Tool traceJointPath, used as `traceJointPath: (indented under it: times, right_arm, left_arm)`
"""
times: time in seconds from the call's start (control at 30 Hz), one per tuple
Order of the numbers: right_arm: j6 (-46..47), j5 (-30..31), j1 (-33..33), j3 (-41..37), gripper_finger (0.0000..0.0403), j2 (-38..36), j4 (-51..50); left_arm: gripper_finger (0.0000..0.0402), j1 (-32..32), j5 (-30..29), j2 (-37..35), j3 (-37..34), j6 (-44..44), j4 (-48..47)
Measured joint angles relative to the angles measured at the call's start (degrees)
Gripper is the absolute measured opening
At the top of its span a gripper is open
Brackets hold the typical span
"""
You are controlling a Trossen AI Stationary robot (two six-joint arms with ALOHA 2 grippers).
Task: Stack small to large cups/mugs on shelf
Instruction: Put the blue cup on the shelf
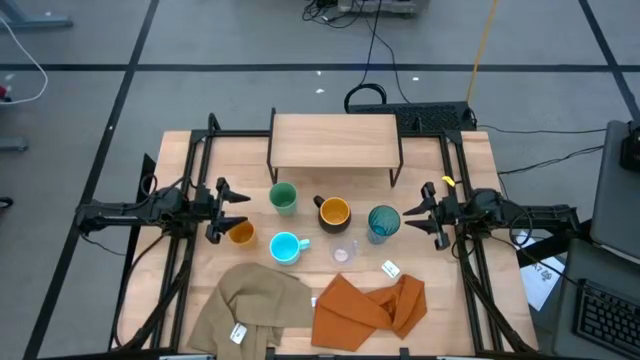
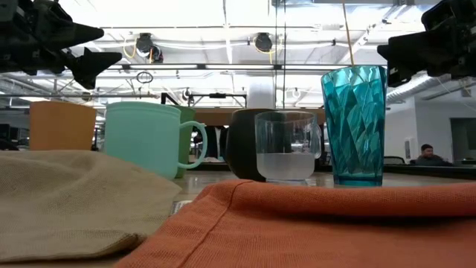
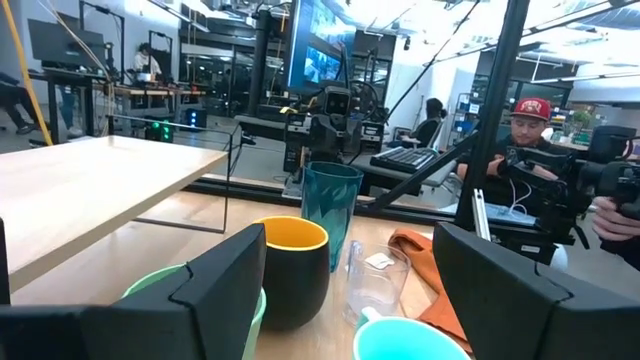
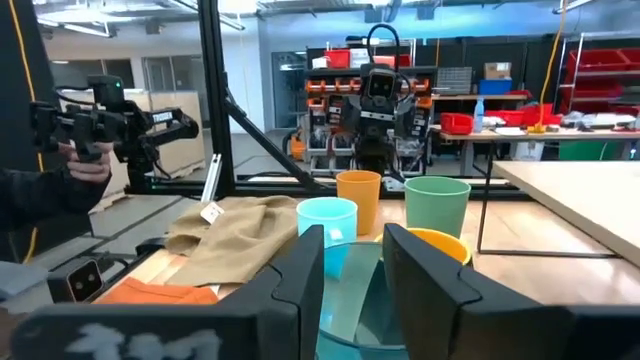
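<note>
A: The right claw (image 1: 417, 212) hovers narrow beside the teal tumbler (image 1: 383, 222); the left claw (image 1: 232, 208) gapes wide by the orange cup (image 1: 240, 234).

B: Shelf (image 1: 335, 140) bare; best centre the fingers before closing.

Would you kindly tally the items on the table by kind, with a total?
Cups without handles: 3 (teal tumbler, green cup, orange cup)
Mugs: 3 (black mug, blue mug, clear mug)
Cloths: 2 (tan cloth, orange cloth)
Shelf: 1
Total: 9

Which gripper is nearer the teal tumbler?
Right. The right gripper sits just beside the teal tumbler; the left gripper is across the table, by the orange cup.
</note>
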Motion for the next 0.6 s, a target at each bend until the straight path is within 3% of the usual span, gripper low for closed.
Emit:
traceJointPath:
  times: [0.33,0.6]
  right_arm:
    - [3.29,-0.02,0.00,-0.02,0.0098,0.00,-0.05]
    - [3.37,-0.02,0.00,-0.01,0.0098,0.15,-0.09]
  left_arm:
    - [0.0287,0.00,0.07,0.00,0.00,-0.03,-0.45]
    - [0.0287,-0.01,0.17,0.00,0.00,5.72,-0.74]
